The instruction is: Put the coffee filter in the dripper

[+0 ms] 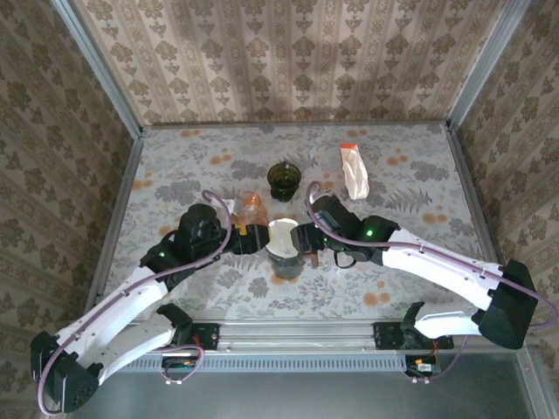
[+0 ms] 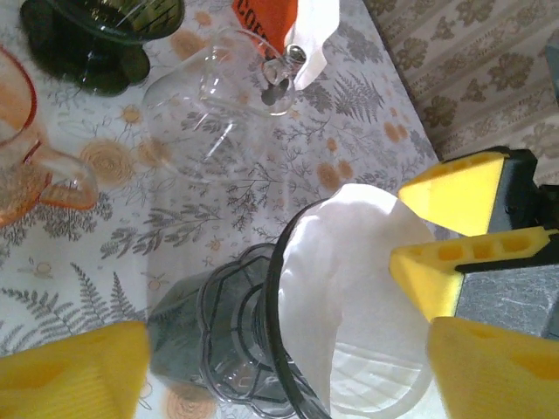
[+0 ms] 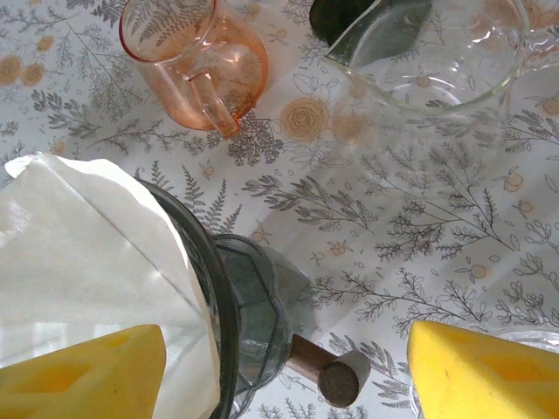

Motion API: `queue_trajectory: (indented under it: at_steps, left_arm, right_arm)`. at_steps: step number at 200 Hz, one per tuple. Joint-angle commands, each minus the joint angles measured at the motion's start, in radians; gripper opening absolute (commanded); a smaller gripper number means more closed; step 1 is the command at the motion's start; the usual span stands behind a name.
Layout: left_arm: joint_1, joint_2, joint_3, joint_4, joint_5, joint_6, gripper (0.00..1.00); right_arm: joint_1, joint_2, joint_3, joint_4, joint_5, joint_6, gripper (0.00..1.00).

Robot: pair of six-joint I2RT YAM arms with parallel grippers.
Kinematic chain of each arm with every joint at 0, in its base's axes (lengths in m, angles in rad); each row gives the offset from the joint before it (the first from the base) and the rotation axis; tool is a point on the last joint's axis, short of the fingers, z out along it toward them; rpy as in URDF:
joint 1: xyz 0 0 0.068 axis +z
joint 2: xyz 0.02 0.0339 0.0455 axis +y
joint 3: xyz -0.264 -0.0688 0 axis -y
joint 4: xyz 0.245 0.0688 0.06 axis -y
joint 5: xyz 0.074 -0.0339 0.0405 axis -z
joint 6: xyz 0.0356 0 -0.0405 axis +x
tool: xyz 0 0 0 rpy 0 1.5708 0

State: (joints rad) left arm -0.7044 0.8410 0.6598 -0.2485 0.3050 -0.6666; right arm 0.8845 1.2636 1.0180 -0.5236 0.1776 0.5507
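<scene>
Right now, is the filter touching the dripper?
Touching. The left wrist view shows the white filter sitting inside the dripper, with its paper lying against the dark rim and no gap between them.

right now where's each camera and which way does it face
top external: above, behind the bases, facing down at the table; left gripper and right gripper show
left wrist: on the left arm, facing the filter in the dripper; own fingers show
right wrist: on the right arm, facing that filter; own fingers show
shared: filter, dripper
</scene>
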Motion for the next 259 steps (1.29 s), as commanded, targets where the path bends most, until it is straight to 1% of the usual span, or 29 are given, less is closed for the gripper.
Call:
queue_trajectory:
  at_steps: [1, 20, 31, 56, 66, 73, 105, 142, 174, 196, 221, 237, 259]
  left_arm:
    - [0.004, 0.049, 0.020, 0.032, 0.039, 0.012, 0.80]
    - [-0.001, 0.087, 0.021, 0.048, 0.042, 0.016, 0.83]
    - [-0.001, 0.098, 0.026, 0.032, 0.026, 0.017, 0.82]
    - [0.004, 0.084, 0.020, -0.021, -0.031, 0.015, 0.63]
    - [0.005, 0.072, 0.013, -0.028, -0.038, 0.013, 0.58]
    - [0.005, 0.065, 0.006, -0.028, -0.038, 0.010, 0.56]
    - [0.005, 0.073, -0.015, -0.006, -0.020, -0.002, 0.56]
    - [0.005, 0.086, -0.022, 0.000, -0.017, -0.010, 0.54]
    - [0.007, 0.084, -0.033, 0.008, -0.013, -0.018, 0.53]
    - [0.007, 0.081, -0.042, 0.021, -0.006, -0.025, 0.52]
    - [0.006, 0.075, -0.043, 0.018, -0.006, -0.024, 0.53]
    - [0.007, 0.073, -0.045, 0.021, -0.006, -0.027, 0.53]
    - [0.007, 0.076, -0.050, 0.029, -0.003, -0.031, 0.54]
  right_arm:
    - [0.001, 0.010, -0.006, 0.014, -0.012, 0.012, 0.75]
    - [0.001, 0.012, -0.006, 0.013, -0.012, 0.015, 0.75]
    - [0.002, 0.009, -0.007, 0.011, -0.011, 0.017, 0.75]
    - [0.002, 0.007, -0.004, 0.001, -0.006, 0.022, 0.75]
    - [0.001, 0.008, -0.005, -0.002, -0.006, 0.024, 0.75]
    - [0.002, 0.008, -0.007, -0.003, -0.005, 0.026, 0.75]
    - [0.001, 0.022, 0.003, -0.009, 0.014, 0.032, 0.75]
    - [0.001, 0.023, 0.060, -0.095, 0.057, 0.029, 0.75]
    - [-0.001, -0.012, 0.084, -0.145, 0.107, 0.037, 0.76]
    - [0.001, -0.050, 0.066, -0.100, 0.052, 0.018, 0.76]
    - [0.011, -0.069, 0.040, -0.079, 0.020, 0.023, 0.75]
    - [0.018, -0.066, 0.022, -0.072, 0.004, 0.024, 0.73]
    - [0.023, -0.054, 0.001, -0.061, -0.007, 0.035, 0.68]
